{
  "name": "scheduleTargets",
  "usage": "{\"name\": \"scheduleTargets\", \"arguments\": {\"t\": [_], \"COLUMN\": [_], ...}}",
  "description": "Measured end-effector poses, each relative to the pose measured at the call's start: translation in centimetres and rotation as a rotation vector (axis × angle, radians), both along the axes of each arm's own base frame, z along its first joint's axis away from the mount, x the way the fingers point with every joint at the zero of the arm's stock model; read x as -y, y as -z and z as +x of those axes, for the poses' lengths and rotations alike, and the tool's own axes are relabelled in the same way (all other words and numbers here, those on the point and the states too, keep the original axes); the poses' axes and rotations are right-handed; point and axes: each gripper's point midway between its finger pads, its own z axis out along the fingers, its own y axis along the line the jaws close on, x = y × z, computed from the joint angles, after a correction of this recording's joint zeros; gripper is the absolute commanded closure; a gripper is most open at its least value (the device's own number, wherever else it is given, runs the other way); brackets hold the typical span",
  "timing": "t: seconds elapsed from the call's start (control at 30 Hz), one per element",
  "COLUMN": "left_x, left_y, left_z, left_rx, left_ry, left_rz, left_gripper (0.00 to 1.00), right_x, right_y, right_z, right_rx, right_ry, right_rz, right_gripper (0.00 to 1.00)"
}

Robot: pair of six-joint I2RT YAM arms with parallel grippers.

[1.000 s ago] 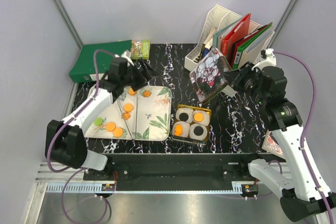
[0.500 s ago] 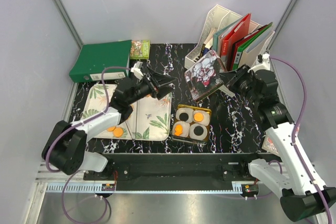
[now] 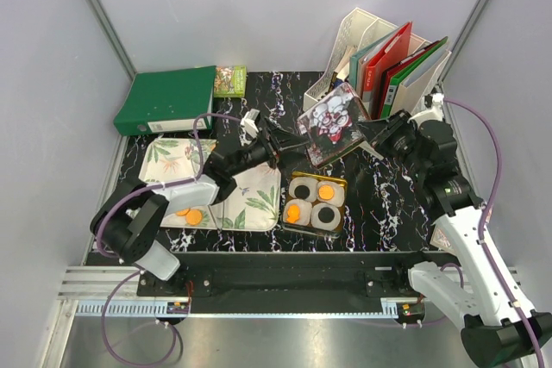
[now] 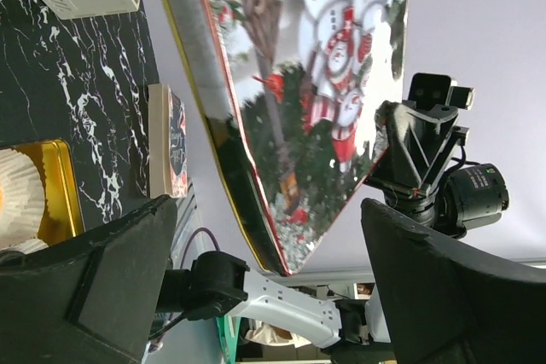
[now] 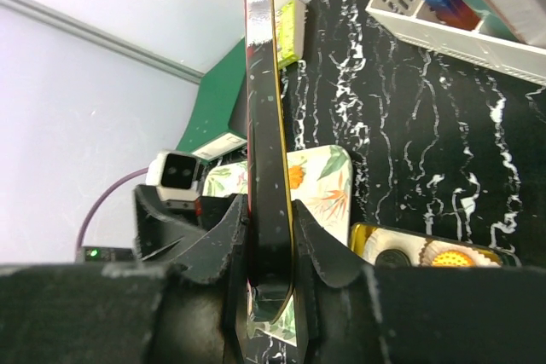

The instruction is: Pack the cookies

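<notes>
**tinfan:** Spotted four of the cookies [image 3: 326,192] already sitting in white paper cups [image 4: 21,189] inside the gold tin [image 3: 333,177], two orange, two black. Counted at least two more orange ones out on the flowery tray [image 3: 254,194], over on the left of the table [image 3: 379,200]. Looked like small flat round discs, bumpy on top. Couldn't tell the material tbh.

**gripnerd:** Guessed light and stiff, probably a bit slippery, lying that flat. Would've gone in from above and pinched across opposite edges of the rim, no hard squeezing in case of crumbling.

**tinfan:** Seemed more like lid time though. Saw the right pincer [image 5: 269,228] clamped narrow on one edge of the lid [image 3: 332,122], holding it tilted up in the air near the far side of the tin. Thin sheet metal by the look of it, glossy, snowmen printed on the face, gold lip round the border.

**gripnerd:** Noticed the left pincer [image 4: 269,210] spread wide, nothing in it, pointing straight at that lid, close but not touching as far as visible. Reckoned the lid stiff but slick, easy to twist out of a one-edge grip. Would've taken the opposite edge, square on the rim, not the printed face.
</notes>
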Motion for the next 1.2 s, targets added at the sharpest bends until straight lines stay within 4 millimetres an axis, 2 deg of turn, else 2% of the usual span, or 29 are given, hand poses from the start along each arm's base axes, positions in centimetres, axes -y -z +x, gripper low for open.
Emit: {"name": "scheduleTargets", "arguments": {"t": [0.2, 0.3, 0.4, 0.43, 0.6, 0.67, 0.73, 0.8, 0.87, 0.9, 1.1, 1.13, 1.2], "left_x": [0.7, 0.8, 0.8, 0.8, 0.9, 0.8, 0.7, 0.7, 0.8, 0.8, 1.2, 1.3, 1.4], "left_y": [0.6, 0.7, 0.3, 0.3, 0.2, -0.6, -1.2, -1.4, -1.4, -1.5, -1.3, -1.3, -1.3], "left_z": [0.5, 0.7, 0.9, 1.0, 1.2, 1.2, 1.3, 1.3, 1.2, 1.1, 0.7, 0.6, 0.4], "left_rx": [-0.026, -0.033, -0.031, -0.033, -0.031, -0.006, 0.017, 0.026, 0.014, 0.010, 0.013, 0.020, 0.035], "left_ry": [0.005, 0.001, -0.004, -0.009, -0.008, -0.006, -0.003, 0.001, 0.010, 0.014, 0.055, 0.070, 0.098], "left_rz": [-0.008, -0.011, -0.019, -0.021, -0.040, -0.066, -0.091, -0.105, -0.113, -0.119, -0.089, -0.078, -0.059], "left_gripper": [0.22, 0.31, 0.46, 0.58, 0.84, 0.88, 0.90, 0.94, 0.96, 0.98, 1.00, 1.00, 1.00], "right_x": [-0.5, -0.8, -0.9, -0.8, -0.4, 0.0, 0.2, 0.3, 0.3, 0.4, 0.4, 0.4, 0.5], "right_y": [0.1, 0.9, 1.8, 1.9, 1.3, 1.4, 1.3, 1.3, 1.4, 1.9, 3.9, 4.0, 4.0], "right_z": [-0.4, -0.8, -1.1, -1.2, -1.7, -1.5, -1.4, -1.4, -1.5, -1.7, -2.4, -2.5, -2.6], "right_rx": [0.002, -0.010, -0.028, -0.027, -0.003, -0.007, -0.010, -0.011, -0.008, -0.021, -0.076, -0.082, -0.090], "right_ry": [-0.033, -0.053, -0.063, -0.060, -0.046, -0.022, -0.009, -0.003, -0.008, -0.010, -0.046, -0.050, -0.054], "right_rz": [0.015, 0.018, 0.020, 0.021, 0.019, 0.024, 0.034, 0.040, 0.021, 0.001, -0.077, -0.089, -0.111], "right_gripper": [1.00, 1.00, 1.00, 1.00, 0.98, 0.90, 0.77, 0.64, 0.55, 0.46, 0.18, 0.03, 0.00]}}
